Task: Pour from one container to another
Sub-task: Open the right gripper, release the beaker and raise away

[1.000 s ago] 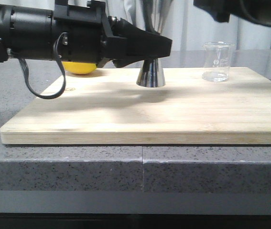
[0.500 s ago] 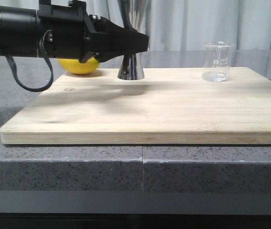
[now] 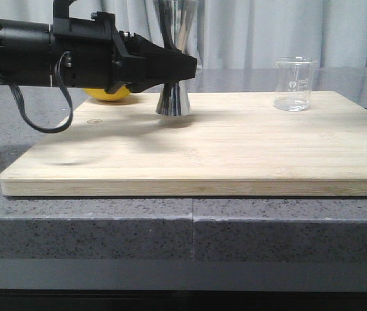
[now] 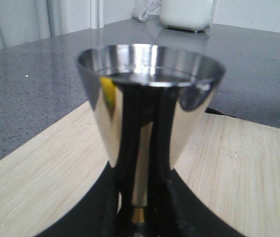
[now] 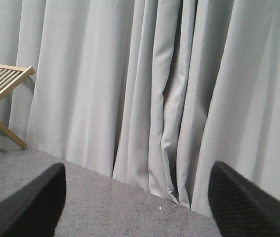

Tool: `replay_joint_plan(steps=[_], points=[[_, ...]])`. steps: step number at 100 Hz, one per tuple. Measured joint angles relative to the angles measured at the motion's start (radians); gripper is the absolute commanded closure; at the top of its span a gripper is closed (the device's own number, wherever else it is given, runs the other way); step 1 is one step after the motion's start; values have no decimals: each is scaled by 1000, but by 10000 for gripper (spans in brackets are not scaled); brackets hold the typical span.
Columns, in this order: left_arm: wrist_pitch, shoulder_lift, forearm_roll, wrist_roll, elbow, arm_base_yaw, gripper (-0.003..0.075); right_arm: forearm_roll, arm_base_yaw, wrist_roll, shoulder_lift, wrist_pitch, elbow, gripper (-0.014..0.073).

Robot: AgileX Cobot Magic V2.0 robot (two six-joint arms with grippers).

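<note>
The steel jigger (image 3: pixel 173 97), hourglass-shaped with a gold band (image 4: pixel 139 215) at its waist, is held just above the back left of the wooden board (image 3: pixel 235 149). My left gripper (image 3: pixel 182 65) is shut on the jigger's waist, reaching in from the left. In the left wrist view the jigger's upper cup (image 4: pixel 149 98) fills the frame, with the left gripper (image 4: pixel 140 219) closed round the narrow part below it. The clear beaker (image 3: pixel 294 84) with white marks stands alone at the back right of the board. My right gripper (image 5: pixel 137 207) is open with nothing in it and faces grey curtains, out of the front view.
A yellow lemon (image 3: pixel 109 94) lies behind the left arm at the board's back left edge. The board rests on a grey speckled counter (image 3: pixel 105 227). A slatted wooden rack (image 5: pixel 1 84) stands by the curtains. A white appliance (image 4: pixel 186 12) sits far back.
My left gripper has carried the jigger leftward along the back of the board and slightly lower. The right arm has left the top right of the front view. The beaker has not moved.
</note>
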Motion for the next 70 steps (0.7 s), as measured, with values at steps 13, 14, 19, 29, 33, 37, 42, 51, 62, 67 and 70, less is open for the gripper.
replay_joint_plan(steps=[13,14,19,29,33,37,42,51,62,67,70], points=[[-20,22,-19,7,0,0,741,0,0,2,0,0,0,57],[-20,22,-19,7,0,0,741,0,0,2,0,0,0,57],[-27,32,-23,9,0,0,741,0,0,2,0,0,0,57],[-41,52,-30,10,-2,0,741,0,0,2,0,0,0,57],[-46,54,-32,10,-2,0,741,0,0,2,0,0,0,57],[-52,57,-35,10,-2,0,741,0,0,2,0,0,0,57],[-53,58,-35,13,-2,0,741,0,0,2,0,0,0,57],[-53,58,-35,28,-2,0,741,0,0,2,0,0,0,57],[-53,58,-35,32,-2,0,741,0,0,2,0,0,0,57],[-53,58,-35,33,-2,0,741,0,0,0,0,0,0,57],[-53,58,-35,35,-2,0,741,0,0,0,0,0,0,57]])
